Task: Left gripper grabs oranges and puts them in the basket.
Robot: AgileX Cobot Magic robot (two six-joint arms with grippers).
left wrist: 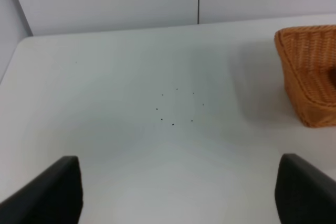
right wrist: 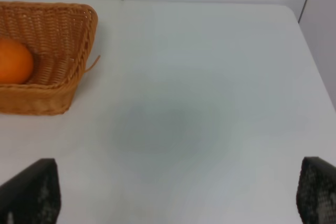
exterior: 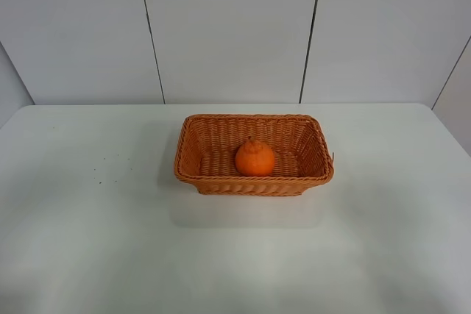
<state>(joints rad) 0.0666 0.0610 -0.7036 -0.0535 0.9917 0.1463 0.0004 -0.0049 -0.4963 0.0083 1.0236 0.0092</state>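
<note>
The orange sits upright inside the woven wicker basket, near the middle of its floor. It also shows in the right wrist view, inside the basket. The left wrist view shows one end of the basket and not the fruit. My left gripper is open and empty over bare table, well to the left of the basket. My right gripper is open and empty over the table to the right of the basket. Neither arm shows in the exterior high view.
The white table carries a few small dark specks left of the basket; they also show in the left wrist view. A grey panelled wall stands behind the table's far edge.
</note>
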